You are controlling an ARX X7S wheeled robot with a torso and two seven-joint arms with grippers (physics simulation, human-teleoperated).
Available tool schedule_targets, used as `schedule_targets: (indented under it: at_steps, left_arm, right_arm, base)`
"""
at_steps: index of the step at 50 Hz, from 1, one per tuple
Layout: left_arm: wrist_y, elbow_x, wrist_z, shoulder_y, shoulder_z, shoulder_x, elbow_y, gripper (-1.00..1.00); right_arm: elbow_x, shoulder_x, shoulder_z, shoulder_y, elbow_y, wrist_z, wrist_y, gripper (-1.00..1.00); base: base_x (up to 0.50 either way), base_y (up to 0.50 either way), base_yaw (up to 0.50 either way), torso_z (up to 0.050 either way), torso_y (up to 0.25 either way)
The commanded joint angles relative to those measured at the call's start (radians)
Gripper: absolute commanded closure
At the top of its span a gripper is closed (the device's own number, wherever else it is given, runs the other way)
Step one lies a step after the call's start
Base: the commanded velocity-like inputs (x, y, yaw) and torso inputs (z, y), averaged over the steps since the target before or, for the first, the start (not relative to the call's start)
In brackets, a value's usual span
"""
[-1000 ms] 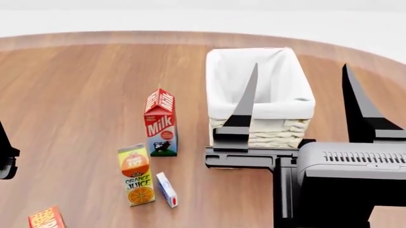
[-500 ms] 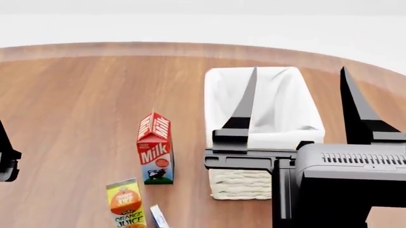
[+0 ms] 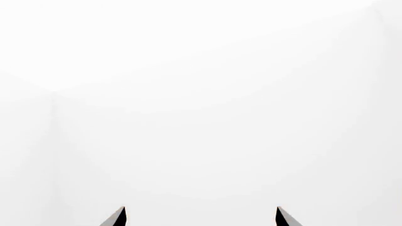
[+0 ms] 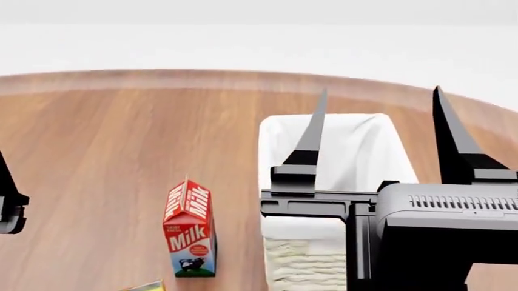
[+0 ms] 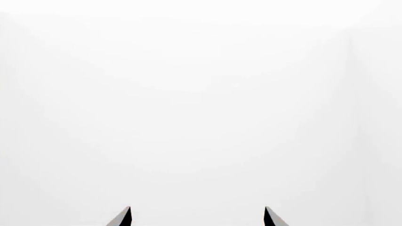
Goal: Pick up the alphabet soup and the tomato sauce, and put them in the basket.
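The alphabet soup and the tomato sauce are both out of view. The cream wicker basket (image 4: 301, 262) with its white cloth lining stands on the wooden table, right of centre in the head view. My right gripper (image 4: 380, 91) is held up in front of it, open and empty, and its black body hides part of the basket. Only an edge of my left gripper (image 4: 6, 203) shows at the far left. Both wrist views face blank white. In them the left gripper (image 3: 201, 208) and the right gripper (image 5: 197, 208) each show two tips wide apart with nothing between.
A red and white milk carton (image 4: 190, 233) stands upright left of the basket. The top corner of an orange juice carton (image 4: 145, 285) peeks in at the bottom edge. The round table's far edge (image 4: 202, 74) curves across the back.
The head view has tilted upward: basket and milk carton slid down the picture, and the orange juice carton and small box nearly or wholly left it. The grippers kept their places in the frame.
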Motion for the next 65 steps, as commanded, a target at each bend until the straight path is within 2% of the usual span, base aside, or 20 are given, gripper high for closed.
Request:
schedule_targets:
  at_steps: [1, 25, 31, 33, 36, 37, 39, 41, 43, 44, 49, 54, 55, 59, 65]
  left_arm:
    - [0.003, -0.008, -0.011, 0.003, 0.004, -0.006, -0.003, -1.0]
    - [0.006, -0.041, -0.04, 0.017, 0.0, -0.024, -0.007, -1.0]
    - [-0.006, -0.032, -0.037, 0.012, 0.005, -0.028, -0.002, -1.0]
    - [-0.017, -0.023, -0.031, 0.005, 0.006, -0.03, 0.003, -1.0]
    - [-0.018, -0.01, -0.029, 0.002, 0.016, -0.025, 0.0, -1.0]
    - [-0.023, 0.003, -0.027, 0.002, 0.03, -0.027, 0.004, -1.0]
    - [-0.027, 0.004, -0.017, -0.004, 0.018, -0.017, 0.003, -1.0]
    - [-0.025, 0.012, -0.019, -0.002, 0.029, -0.017, -0.004, -1.0]
    - [-0.028, 0.015, -0.02, -0.002, 0.04, -0.015, -0.005, -1.0]
    - [-0.032, 0.013, -0.019, -0.004, 0.039, -0.013, -0.005, -1.0]
    - [-0.056, 0.04, -0.001, -0.027, 0.05, -0.01, 0.0, -1.0]
    - [-0.08, 0.06, 0.014, -0.048, 0.066, -0.002, 0.005, -1.0]
    - [-0.076, 0.059, 0.016, -0.046, 0.06, 0.003, 0.005, -1.0]
    - [-0.077, 0.066, 0.016, -0.04, 0.07, 0.0, 0.004, -1.0]
    - [-0.086, 0.112, 0.065, -0.059, 0.066, 0.031, 0.007, -1.0]
  right_arm:
    - [0.005, 0.004, -0.004, -0.002, 0.009, 0.005, -0.008, -1.0]
    - [0.008, 0.015, -0.021, -0.009, 0.002, 0.023, -0.001, -1.0]
    - [0.213, -0.015, 0.09, 0.074, -0.088, 0.017, 0.317, -1.0]
    - [0.315, -0.014, 0.143, 0.159, -0.139, 0.013, 0.525, -1.0]
    - [0.482, -0.068, 0.284, 0.292, -0.222, 0.011, 0.85, -1.0]
    - [0.598, -0.071, 0.346, 0.315, -0.217, 0.062, 0.936, -1.0]
    - [0.898, 0.011, 0.402, 0.338, -0.084, 0.329, 0.936, -1.0]
    - [1.198, 0.076, 0.363, 0.361, 0.006, 0.629, 0.93, -1.0]
    - [1.498, 0.134, 0.275, 0.344, 0.111, 0.867, 0.872, -1.0]
    - [1.621, 0.157, 0.238, 0.345, 0.134, 0.927, 0.845, -1.0]
    - [1.816, 0.254, 0.091, 0.369, 0.182, 1.098, 0.752, -1.0]
    - [1.937, 0.298, -0.024, 0.339, 0.164, 1.203, 0.671, -1.0]
    - [1.992, 0.337, -0.095, 0.335, 0.171, 1.257, 0.605, -1.0]
    - [2.024, 0.384, -0.147, 0.281, 0.131, 1.254, 0.526, -1.0]
    - [2.061, 0.463, -0.235, 0.287, 0.07, 1.254, 0.391, -1.0]
  base:
    - [0.28, 0.0, 0.0, 0.0, 0.0]
    - [0.21, 0.0, 0.0, 0.0, 0.0]
    - [0.0, 0.0, 0.0, 0.0, 0.0]
    - [0.0, 0.0, 0.0, 0.0, 0.0]
    - [0.0, 0.0, 0.0, 0.0, 0.0]
    - [0.0, 0.0, 0.0, 0.0, 0.0]
    - [0.0, 0.0, 0.0, 0.0, 0.0]
    - [0.0, 0.0, 0.0, 0.0, 0.0]
    - [0.0, 0.0, 0.0, 0.0, 0.0]
    - [0.0, 0.0, 0.0, 0.0, 0.0]
    - [0.0, 0.0, 0.0, 0.0, 0.0]
    - [0.0, 0.0, 0.0, 0.0, 0.0]
    - [0.0, 0.0, 0.0, 0.0, 0.0]
    - [0.0, 0.0, 0.0, 0.0, 0.0]
    - [0.0, 0.0, 0.0, 0.0, 0.0]
